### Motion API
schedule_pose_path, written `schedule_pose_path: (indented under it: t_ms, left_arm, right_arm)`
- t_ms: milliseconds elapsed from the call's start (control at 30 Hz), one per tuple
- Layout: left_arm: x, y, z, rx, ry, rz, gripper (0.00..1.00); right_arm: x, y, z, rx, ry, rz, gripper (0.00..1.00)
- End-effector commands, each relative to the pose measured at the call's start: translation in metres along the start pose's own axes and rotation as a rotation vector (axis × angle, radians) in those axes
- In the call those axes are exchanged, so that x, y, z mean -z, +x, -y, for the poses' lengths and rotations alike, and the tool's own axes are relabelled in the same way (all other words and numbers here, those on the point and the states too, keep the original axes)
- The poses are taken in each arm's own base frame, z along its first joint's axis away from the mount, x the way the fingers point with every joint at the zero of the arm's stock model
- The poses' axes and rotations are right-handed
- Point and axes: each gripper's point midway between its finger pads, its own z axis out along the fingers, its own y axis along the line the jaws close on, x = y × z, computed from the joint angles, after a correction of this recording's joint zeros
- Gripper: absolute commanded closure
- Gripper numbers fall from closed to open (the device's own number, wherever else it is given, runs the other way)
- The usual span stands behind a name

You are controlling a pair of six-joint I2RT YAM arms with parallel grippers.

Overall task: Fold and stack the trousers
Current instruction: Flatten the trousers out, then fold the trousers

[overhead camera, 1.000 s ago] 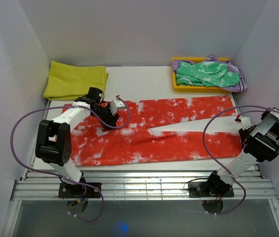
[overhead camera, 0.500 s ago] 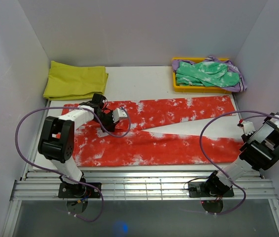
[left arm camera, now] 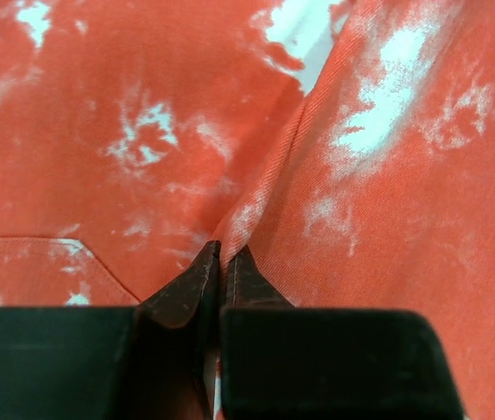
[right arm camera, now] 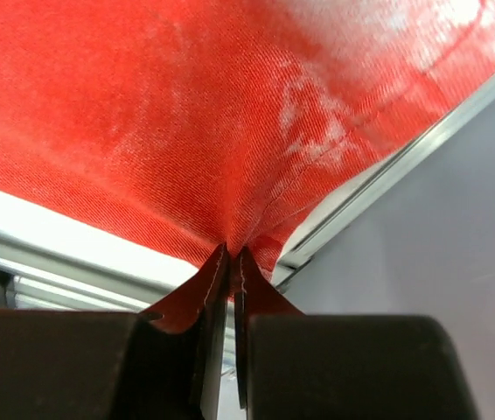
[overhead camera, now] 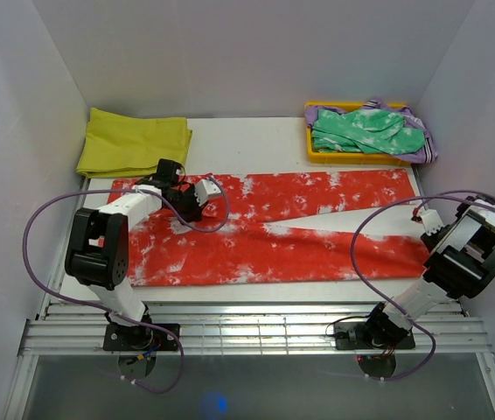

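The red-orange trousers (overhead camera: 300,249) with white blotches lie spread flat across the table, waist at the left and two legs running right. My left gripper (overhead camera: 197,198) sits on the waist end where the legs meet. In the left wrist view it (left arm camera: 226,255) is shut on a raised fold of the trousers (left arm camera: 142,105) along a seam. My right gripper (overhead camera: 428,226) is at the near leg's hem, by the right wall. In the right wrist view it (right arm camera: 232,255) is shut on the hem corner of the trousers (right arm camera: 142,105), lifted slightly off the table.
A folded yellow cloth (overhead camera: 134,142) lies at the far left. A yellow tray (overhead camera: 317,156) at the far right holds a green white-mottled garment (overhead camera: 366,129) over purple fabric. Grey walls close in both sides. A slatted metal rail (overhead camera: 256,328) runs along the near edge.
The left gripper dropped onto the waist end and shut on a fold of the trousers. The cloth's near edge shifted away from the rail.
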Motion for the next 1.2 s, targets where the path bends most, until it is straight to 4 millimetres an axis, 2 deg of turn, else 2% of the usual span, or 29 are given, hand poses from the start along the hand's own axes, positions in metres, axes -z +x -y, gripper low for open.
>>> schedule_pose_path:
  t_ms: [0,33,100,133,167,200,300,333,367,400,433,500,533,600,633,733,800,833,867,933,967,1033,1067,1100,1167]
  left_arm:
    - [0.021,-0.012,-0.056,0.023,-0.197,0.019,0.91]
    - [0.022,-0.016,-0.059,0.020,-0.199,0.024,0.83]
    - [0.026,-0.019,-0.054,0.037,-0.176,0.027,0.60]
    - [0.032,-0.024,-0.054,0.039,-0.185,0.037,0.27]
    - [0.038,-0.027,-0.052,0.046,-0.182,0.035,0.18]
    - [0.045,-0.030,-0.050,0.054,-0.179,0.053,0.16]
    - [0.076,-0.043,-0.043,0.055,-0.208,0.096,0.13]
    - [0.087,-0.040,-0.042,0.066,-0.217,0.095,0.12]
    - [0.101,-0.036,-0.032,0.087,-0.207,0.081,0.11]
    - [0.113,-0.034,-0.029,0.096,-0.200,0.078,0.11]
    - [0.126,-0.013,-0.012,0.141,-0.133,0.048,0.11]
    - [0.146,0.012,-0.003,0.177,-0.121,0.013,0.11]
    - [0.160,0.037,-0.006,0.192,-0.148,-0.025,0.11]
    - [0.170,0.072,0.014,0.240,-0.142,-0.084,0.11]
    - [0.182,0.097,0.010,0.269,-0.191,-0.126,0.11]
    - [0.196,0.131,-0.003,0.369,-0.254,-0.136,0.12]
    - [0.193,0.134,-0.003,0.431,-0.204,-0.100,0.13]
    - [0.189,0.137,-0.004,0.449,-0.183,-0.093,0.17]
    - [0.181,0.145,-0.011,0.460,-0.175,-0.094,0.18]
    - [0.174,0.149,-0.026,0.520,-0.215,-0.069,0.19]
    - [0.173,0.150,-0.044,0.518,-0.245,-0.053,0.19]
    - [0.176,0.141,-0.065,0.577,-0.278,0.009,0.20]
    - [0.182,0.135,-0.087,0.575,-0.305,0.038,0.20]
    - [0.184,0.125,-0.096,0.604,-0.302,0.087,0.20]
    - [0.188,0.115,-0.114,0.628,-0.310,0.134,0.20]
  right_arm:
    - [0.022,-0.039,0.045,0.034,0.164,0.106,0.92]
    - [0.025,-0.050,0.044,0.035,0.165,0.125,0.91]
    - [0.029,-0.058,0.043,0.033,0.164,0.134,0.74]
    - [0.030,-0.062,0.043,0.030,0.161,0.138,0.54]
    - [0.031,-0.062,0.042,0.025,0.155,0.140,0.45]
    - [0.035,-0.063,0.045,0.026,0.166,0.143,0.37]
    - [0.047,-0.063,0.054,0.070,0.203,0.167,0.35]
    - [0.054,-0.060,0.055,0.078,0.218,0.183,0.34]
    - [0.057,-0.060,0.055,0.101,0.216,0.197,0.34]
    - [0.060,-0.064,0.052,0.187,0.203,0.229,0.34]
    - [0.063,-0.059,0.041,0.225,0.178,0.236,0.34]
    - [0.062,-0.060,0.031,0.360,0.168,0.248,0.34]
    - [0.057,-0.061,0.019,0.405,0.168,0.256,0.34]
    - [0.050,-0.064,0.014,0.475,0.190,0.252,0.34]
    - [0.041,-0.071,0.011,0.509,0.208,0.246,0.34]
    - [0.033,-0.086,-0.002,0.534,0.166,0.267,0.34]
    - [0.028,-0.091,-0.011,0.521,0.121,0.262,0.36]
    - [0.019,-0.097,-0.016,0.529,0.092,0.251,0.38]
    - [0.013,-0.098,-0.018,0.493,0.082,0.243,0.39]
    - [-0.004,-0.104,-0.017,0.468,0.073,0.223,0.42]
    - [-0.007,-0.105,-0.018,0.424,0.056,0.222,0.44]
    - [0.000,-0.119,-0.019,0.385,0.003,0.266,0.46]
    - [0.007,-0.127,-0.017,0.364,-0.009,0.294,0.46]
    - [0.030,-0.147,-0.012,0.335,-0.019,0.369,0.46]
    - [0.048,-0.171,-0.005,0.300,-0.036,0.444,0.47]
